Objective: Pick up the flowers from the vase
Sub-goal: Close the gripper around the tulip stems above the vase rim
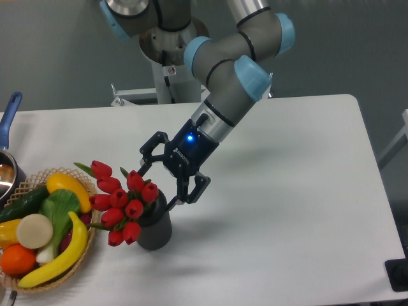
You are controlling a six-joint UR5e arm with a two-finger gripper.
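Observation:
The flowers (122, 203), a bunch of red tulips with green leaves, lean left out of the vase (157, 227), a short dark grey ribbed cylinder near the table's front left. My gripper (155, 186) is open and hangs just above the vase's mouth, at the right side of the tulip heads. One finger sits by the upper tulips, the other above the vase's right rim. Nothing is held between them. The stems are hidden inside the vase.
A wicker basket (86, 245) with a banana (60, 258), an orange, a cucumber and other produce stands directly left of the vase, touching the tulips. A pot with a blue handle (9, 115) is at the far left edge.

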